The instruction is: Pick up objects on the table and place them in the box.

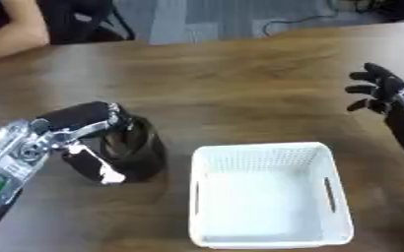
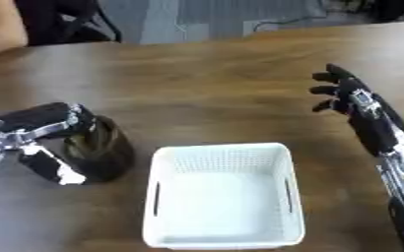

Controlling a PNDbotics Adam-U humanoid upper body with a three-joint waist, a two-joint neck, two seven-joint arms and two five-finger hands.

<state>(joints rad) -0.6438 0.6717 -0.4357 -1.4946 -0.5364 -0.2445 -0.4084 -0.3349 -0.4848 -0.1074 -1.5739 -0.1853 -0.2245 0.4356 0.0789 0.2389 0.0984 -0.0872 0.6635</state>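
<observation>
Basket (image 1: 266,197) first: in the left eye view we see it white, perforated and holding nothing, just to the right of a dark, glossy cup (image 1: 136,152) standing upright on the table (image 1: 240,88). Our left hand (image 1: 89,142) is wrapped around that cup, fingers curled over its far side and thumb on the near side, so we read the hand as clamped on it. The cup's base appears to rest on the wood; whether it is lifted we cannot tell. The basket's left wall is near the cup, with a narrow strip of bare wood between them.

In the right eye view the same layout shows more plainly: cup (image 2: 98,152) and left hand (image 2: 46,138) left of the basket (image 2: 222,197), the cup's long axis vertical. Our right hand (image 2: 348,98) hangs well apart on the far right, fingers spread and holding nothing, above bare table (image 2: 205,78).

We judge the coming move a short carry to the right: the basket lies directly rightward of the held cup, and the left hand is plainly the nearer one. The cup must clear the basket's left rim.
</observation>
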